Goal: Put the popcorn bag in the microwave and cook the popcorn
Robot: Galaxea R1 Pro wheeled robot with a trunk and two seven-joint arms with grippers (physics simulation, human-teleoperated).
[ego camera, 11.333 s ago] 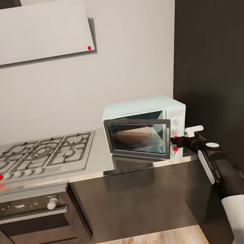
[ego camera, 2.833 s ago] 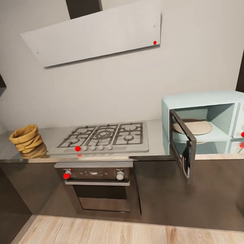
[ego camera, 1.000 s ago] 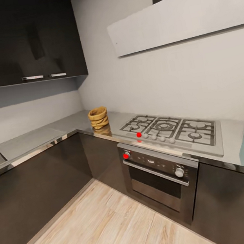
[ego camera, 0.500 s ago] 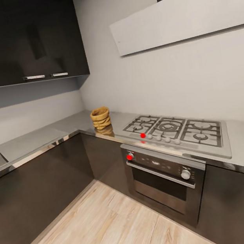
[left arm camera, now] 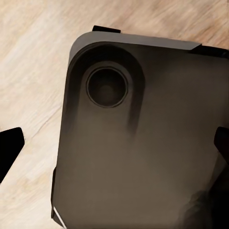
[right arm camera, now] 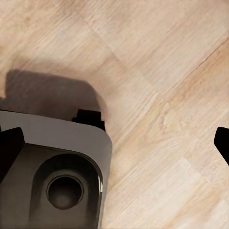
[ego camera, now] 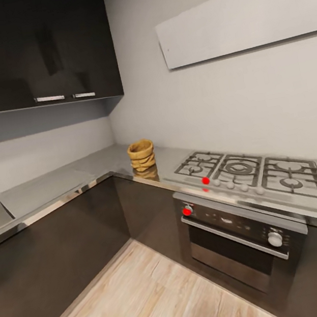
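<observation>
The wooden floor filled the lower part of the head view, pale planks running on from about 7 o'clock toward 5 o'clock. Dark cabinet fronts stood along two walls that met in a corner, and dark wall cabinets hung at 10 o'clock. A pale grey extractor hood sat on the wall at 2 o'clock. The glossy grey tabletop ran along both walls above the cabinet fronts. A built-in oven with a bar handle sat at 4 o'clock, directly under a steel gas hob with grates and a row of knobs.

The popcorn bag stood upright on the tabletop close to the corner, just above the picture's centre at roughly 12 o'clock, at the 9 o'clock side of the hob and apart from it, its reflection showing on the glossy surface below it.

In the left wrist view, the robot's dark base lay over the floor, with the left gripper spread wide, a dark fingertip at each edge. In the right wrist view, the right gripper was likewise spread, above floor planks and a corner of the base.
</observation>
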